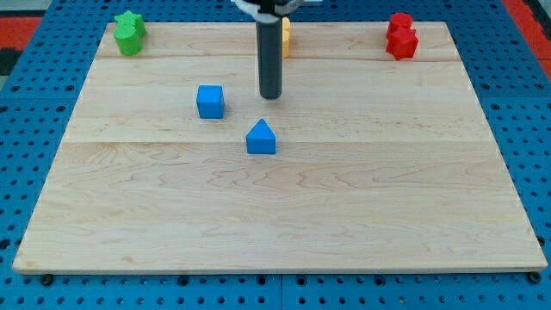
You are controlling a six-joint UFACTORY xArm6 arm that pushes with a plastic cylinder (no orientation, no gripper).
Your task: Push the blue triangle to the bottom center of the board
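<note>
The blue triangle (261,138) lies on the wooden board (275,215), a little left of centre and above the middle. My tip (271,96) is just above it in the view and slightly to its right, with a small gap between them. A blue cube (210,102) sits to the left of my tip.
A green star-like block (129,33) is at the top left corner. A red block (401,36) is at the top right. A yellow block (286,36) at the top centre is partly hidden behind the rod. Blue pegboard surrounds the board.
</note>
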